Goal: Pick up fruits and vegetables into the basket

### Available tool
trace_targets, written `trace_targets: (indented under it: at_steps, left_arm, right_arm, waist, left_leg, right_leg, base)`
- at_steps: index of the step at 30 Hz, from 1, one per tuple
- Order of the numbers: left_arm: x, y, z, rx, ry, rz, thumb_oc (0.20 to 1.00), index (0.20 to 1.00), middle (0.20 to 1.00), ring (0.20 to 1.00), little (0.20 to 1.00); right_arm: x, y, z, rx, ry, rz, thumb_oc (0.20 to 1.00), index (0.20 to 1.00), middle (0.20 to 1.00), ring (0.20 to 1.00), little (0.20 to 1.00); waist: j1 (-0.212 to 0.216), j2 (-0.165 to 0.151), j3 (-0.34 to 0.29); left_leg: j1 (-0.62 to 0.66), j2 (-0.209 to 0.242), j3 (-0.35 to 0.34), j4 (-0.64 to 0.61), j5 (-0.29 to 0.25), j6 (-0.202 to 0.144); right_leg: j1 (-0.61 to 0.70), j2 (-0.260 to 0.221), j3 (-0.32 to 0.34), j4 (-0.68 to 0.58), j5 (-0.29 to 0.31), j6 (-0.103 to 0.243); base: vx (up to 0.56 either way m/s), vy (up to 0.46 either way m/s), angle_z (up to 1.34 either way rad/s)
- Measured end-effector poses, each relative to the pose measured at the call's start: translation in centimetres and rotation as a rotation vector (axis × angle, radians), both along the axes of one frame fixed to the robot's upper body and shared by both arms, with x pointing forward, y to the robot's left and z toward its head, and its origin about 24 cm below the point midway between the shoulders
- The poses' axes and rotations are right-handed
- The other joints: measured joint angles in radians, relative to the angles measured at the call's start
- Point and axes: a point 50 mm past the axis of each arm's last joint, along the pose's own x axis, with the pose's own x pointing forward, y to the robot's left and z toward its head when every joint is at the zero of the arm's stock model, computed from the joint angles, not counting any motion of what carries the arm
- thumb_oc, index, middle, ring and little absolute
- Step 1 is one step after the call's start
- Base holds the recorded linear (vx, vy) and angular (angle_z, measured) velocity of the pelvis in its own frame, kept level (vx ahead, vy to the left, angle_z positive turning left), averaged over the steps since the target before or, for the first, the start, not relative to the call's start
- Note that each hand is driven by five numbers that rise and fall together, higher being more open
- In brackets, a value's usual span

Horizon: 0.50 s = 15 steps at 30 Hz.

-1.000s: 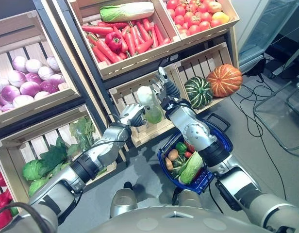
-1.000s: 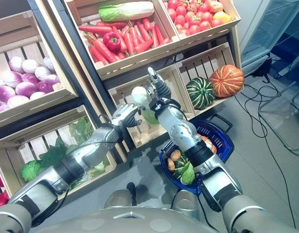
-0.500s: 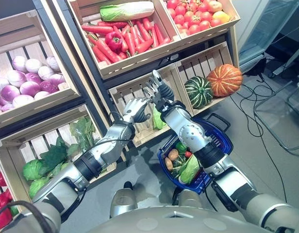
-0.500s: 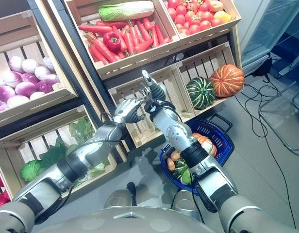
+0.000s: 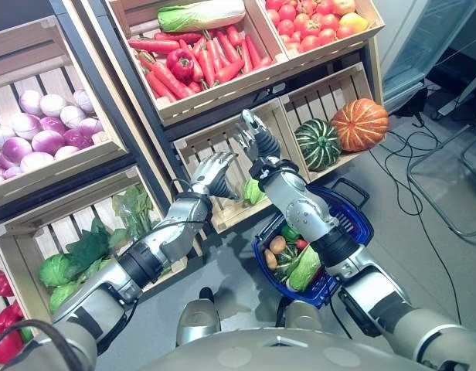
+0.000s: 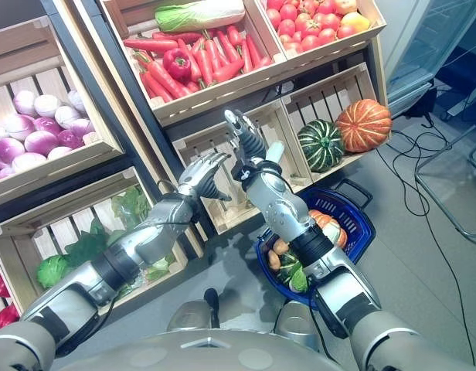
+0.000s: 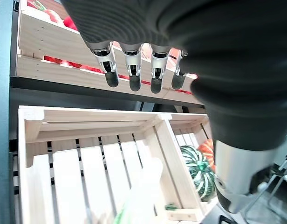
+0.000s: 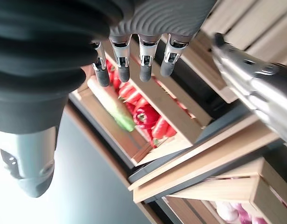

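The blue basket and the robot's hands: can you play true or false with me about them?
1. The blue basket already has vegetables inside. True.
2. The left hand is squeezing a carrot. False: its fingers are straight and hold nothing.
3. The right hand is open, in front of a wooden crate. True.
4. The orange pumpkin sits in the basket. False: it sits in a lower crate beside the green striped squash.
5. The red pepper lies among the carrots. True.
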Motion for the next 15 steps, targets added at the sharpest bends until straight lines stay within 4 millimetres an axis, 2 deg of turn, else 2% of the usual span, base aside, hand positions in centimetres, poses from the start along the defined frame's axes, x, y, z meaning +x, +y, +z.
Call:
trace_targets:
  at_steps: [6,9,12,15]
  left_arm:
    - [0.7,1.9,-0.3,0.001,-0.054,0.085,1.000,1.000,1.000,1.000,1.000]
    - [1.2,3.5,-0.8,-0.065,-0.021,0.181,1.000,1.000,1.000,1.000,1.000]
    - [1.3,4.7,-1.7,-0.155,0.034,0.271,1.000,1.000,1.000,1.000,1.000]
    - [1.5,6.8,-2.8,-0.287,0.055,0.423,1.000,1.000,1.000,1.000,1.000]
  right_arm:
    - [-1.4,-2.5,3.0,-0.287,-0.341,-0.023,1.000,1.000,1.000,1.000,1.000]
    - [-1.7,-3.8,2.7,-0.402,-0.394,-0.081,1.000,1.000,1.000,1.000,1.000]
    - [-1.9,-5.1,1.8,-0.488,-0.403,-0.132,1.000,1.000,1.000,1.000,1.000]
    - [-2.4,-7.2,1.1,-0.595,-0.408,-0.166,1.000,1.000,1.000,1.000,1.000]
  waist:
    - [-0.025,0.005,0.014]
    - [-0.056,0.004,0.050]
    - [-0.099,0.006,0.112]
    - [-0.137,0.009,0.189]
  left_leg:
    - [-0.007,0.000,0.020,0.001,0.002,-0.003]
    - [-0.011,0.002,0.045,0.001,0.001,-0.003]
    - [-0.032,-0.001,0.061,0.006,0.003,-0.001]
    - [-0.061,0.000,0.095,0.021,0.001,0.002]
  right_leg:
    - [-0.029,0.001,0.025,0.013,-0.001,0.001]
    - [-0.060,0.005,0.057,0.027,-0.004,0.006]
    - [-0.099,0.006,0.085,0.041,0.003,0.006]
    - [-0.154,0.008,0.126,0.064,0.017,-0.002]
  base:
    - [-0.07,-0.028,-0.11]
    - [-0.15,0.017,-0.25]
    - [-0.16,0.073,-0.23]
    - [-0.15,0.079,-0.35]
